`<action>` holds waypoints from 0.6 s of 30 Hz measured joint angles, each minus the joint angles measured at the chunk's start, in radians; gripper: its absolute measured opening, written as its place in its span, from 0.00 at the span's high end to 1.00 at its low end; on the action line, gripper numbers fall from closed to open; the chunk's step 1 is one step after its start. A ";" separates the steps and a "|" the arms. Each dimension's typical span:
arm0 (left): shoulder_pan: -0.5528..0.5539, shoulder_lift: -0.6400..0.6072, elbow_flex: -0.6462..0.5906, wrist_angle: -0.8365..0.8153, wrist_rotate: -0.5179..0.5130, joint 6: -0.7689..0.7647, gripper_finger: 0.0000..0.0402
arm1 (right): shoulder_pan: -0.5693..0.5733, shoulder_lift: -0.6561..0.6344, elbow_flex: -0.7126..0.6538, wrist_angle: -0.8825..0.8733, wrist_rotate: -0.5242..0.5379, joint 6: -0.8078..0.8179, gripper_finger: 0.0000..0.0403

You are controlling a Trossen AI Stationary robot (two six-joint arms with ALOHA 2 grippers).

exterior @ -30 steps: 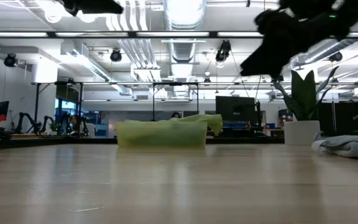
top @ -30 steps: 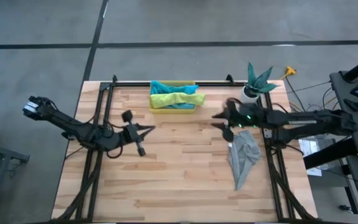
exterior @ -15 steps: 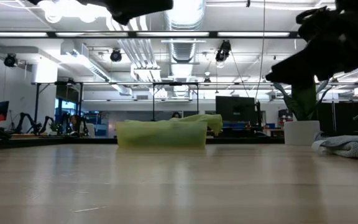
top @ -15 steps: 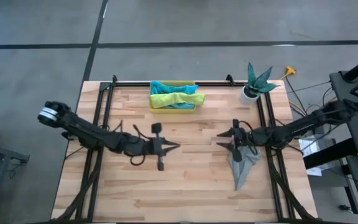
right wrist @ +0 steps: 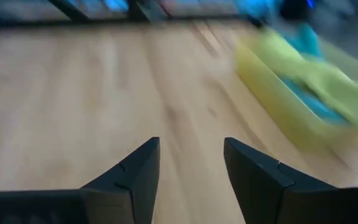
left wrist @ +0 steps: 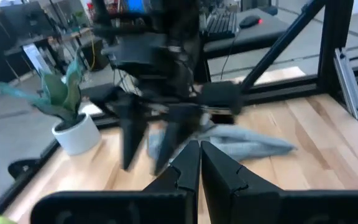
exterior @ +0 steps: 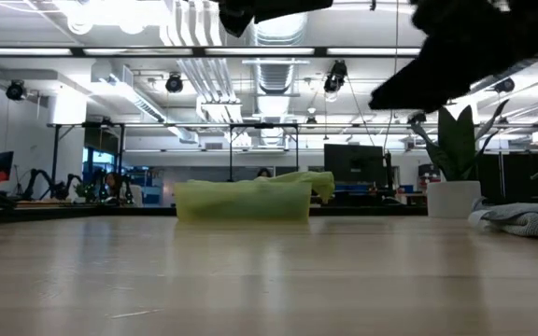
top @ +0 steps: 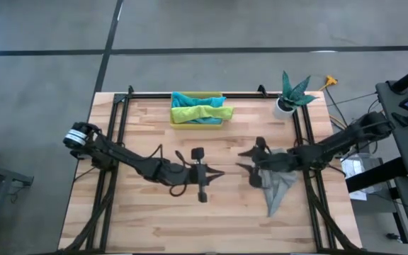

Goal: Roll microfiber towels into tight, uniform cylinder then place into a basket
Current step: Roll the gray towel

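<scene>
The grey towel (top: pixel 278 185) lies crumpled on the table at the right; it also shows in the left wrist view (left wrist: pixel 235 143) and the low view (exterior: pixel 528 220). The yellow basket (top: pixel 176 122) stands at the far middle and holds the teal (top: pixel 187 98) and lime green (top: pixel 198 112) towels. My right gripper (top: pixel 239 159) is open and empty (right wrist: pixel 190 163), up in the air just left of the grey towel's far end. My left gripper (top: pixel 222 173) is shut and empty (left wrist: pixel 199 163), above the table's middle, pointing at the right gripper.
A white plant pot (top: pixel 284 106) with a green plant stands at the far right corner, also in the low view (exterior: pixel 453 199). Black frame rails (top: pixel 116 134) run along the table's left, right and far sides. Bare wood (top: pixel 190 219) lies along the near side.
My left gripper has travelled far toward the table's right and a little toward its near edge, reaching the middle. My right gripper has come from near the plant pot toward the near edge and then left, staying open above the grey towel's far end. The towels have not moved.
</scene>
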 joint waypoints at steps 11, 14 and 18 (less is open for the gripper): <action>-0.001 -0.008 0.003 -0.074 0.029 -0.100 1.00 | -0.042 0.029 0.312 -0.792 0.017 0.210 0.61; -0.001 -0.011 0.009 -0.075 0.031 -0.100 1.00 | -0.037 0.043 0.288 -0.797 0.016 0.220 0.61; -0.001 -0.014 0.017 -0.071 0.045 -0.099 1.00 | -0.037 0.042 0.248 -0.835 0.008 0.300 0.61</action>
